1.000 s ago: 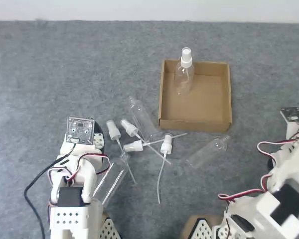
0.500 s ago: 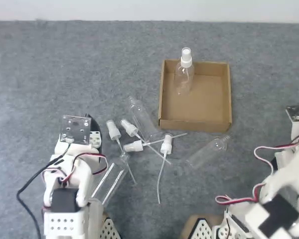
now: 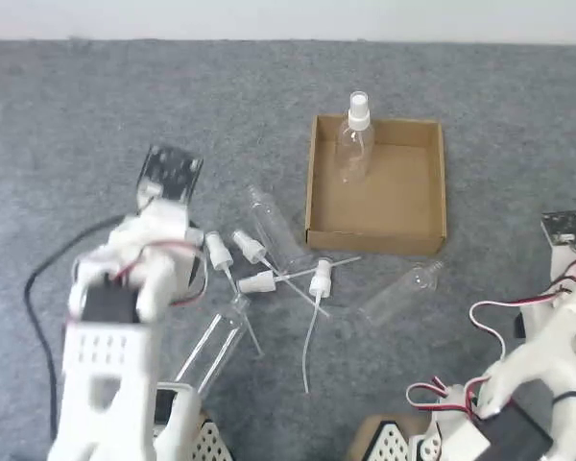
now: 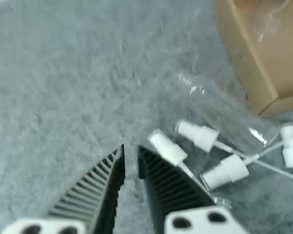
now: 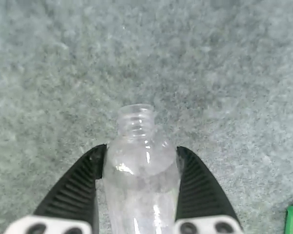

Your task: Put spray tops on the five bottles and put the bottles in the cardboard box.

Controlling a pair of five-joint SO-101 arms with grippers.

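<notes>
In the right wrist view my right gripper (image 5: 139,152) is shut on a clear, uncapped bottle (image 5: 139,170), neck pointing away over the grey carpet. My left gripper (image 4: 131,157) hovers slightly open and empty just beside a white spray top (image 4: 167,147). More spray tops (image 3: 259,281) lie loose in the middle of the table. A clear bottle (image 3: 276,229) lies beside them, another bottle (image 3: 403,288) to their right and a third bottle (image 3: 214,341) by the left arm (image 3: 125,288). The cardboard box (image 3: 440,182) holds one upright bottle with a spray top (image 3: 355,134).
Long thin dip tubes (image 3: 309,351) trail from the spray tops across the carpet. The right arm (image 3: 547,355) stands at the near right corner, with its cables looping beside it. Open carpet lies at the far left.
The left arm has risen and stretched away from the near edge toward the spray tops. The right arm has shifted slightly at the near right.
</notes>
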